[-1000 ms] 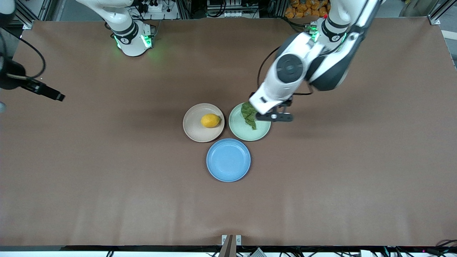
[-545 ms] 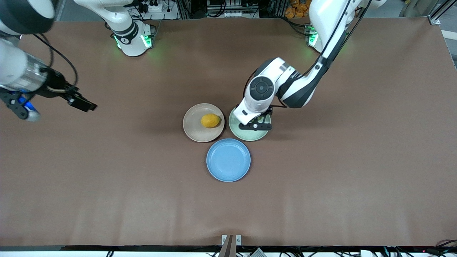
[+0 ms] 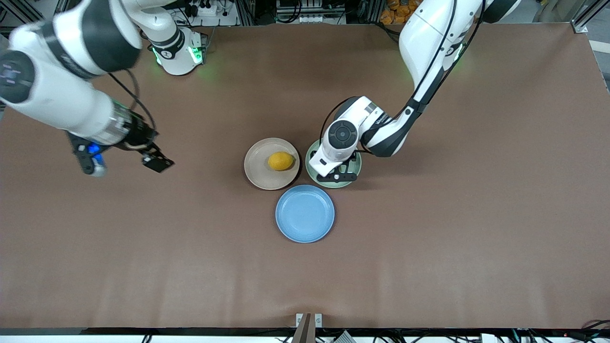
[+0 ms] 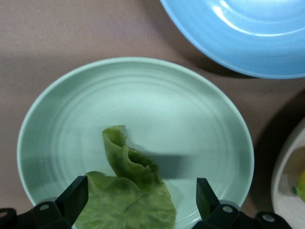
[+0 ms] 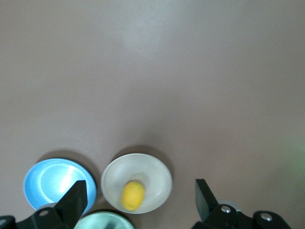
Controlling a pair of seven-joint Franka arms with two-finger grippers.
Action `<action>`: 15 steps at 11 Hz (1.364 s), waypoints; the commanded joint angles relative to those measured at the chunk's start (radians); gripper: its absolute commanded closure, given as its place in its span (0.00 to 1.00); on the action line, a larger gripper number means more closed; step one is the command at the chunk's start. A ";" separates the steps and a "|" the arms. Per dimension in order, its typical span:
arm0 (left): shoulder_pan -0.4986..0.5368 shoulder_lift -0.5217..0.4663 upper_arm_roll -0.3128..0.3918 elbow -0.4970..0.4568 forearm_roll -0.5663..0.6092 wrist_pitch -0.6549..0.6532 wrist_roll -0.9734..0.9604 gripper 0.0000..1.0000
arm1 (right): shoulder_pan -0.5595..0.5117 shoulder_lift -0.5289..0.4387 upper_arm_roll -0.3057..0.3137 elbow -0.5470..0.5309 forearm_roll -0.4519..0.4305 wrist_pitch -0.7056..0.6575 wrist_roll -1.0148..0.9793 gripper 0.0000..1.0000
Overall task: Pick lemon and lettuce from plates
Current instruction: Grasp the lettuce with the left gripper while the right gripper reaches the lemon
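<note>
The right tool hangs with its fingers spread wide and empty over bare brown table toward the right arm's end, well apart from the lemon, which lies in the beige-pink plate. Beside that plate, the left tool is low over the mint green plate, its fingers wide apart on either side of the lettuce lying in that plate, gripping nothing. The blue plate sits nearer the front camera, just beside both plates, and cluttered racks and cables line the table's edge by the arm bases.
</note>
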 commanded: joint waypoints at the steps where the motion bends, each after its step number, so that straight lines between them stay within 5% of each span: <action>1: -0.023 0.014 0.014 0.013 0.044 0.002 -0.089 0.02 | 0.077 0.065 -0.007 0.005 0.006 0.087 0.236 0.00; 5: -0.025 0.029 0.014 0.006 0.044 -0.006 -0.121 0.14 | 0.135 0.125 -0.007 0.004 -0.006 0.161 0.373 0.00; 10: -0.035 0.027 0.026 0.000 0.044 -0.011 -0.126 0.48 | 0.211 0.195 -0.009 -0.050 -0.014 0.334 0.525 0.00; 13: -0.026 0.019 0.029 0.025 0.044 -0.051 -0.124 0.60 | 0.238 0.240 -0.009 -0.055 -0.016 0.383 0.557 0.00; 15: -0.025 0.014 0.029 0.029 0.042 -0.058 -0.126 0.82 | 0.258 0.280 -0.009 -0.055 -0.028 0.443 0.643 0.00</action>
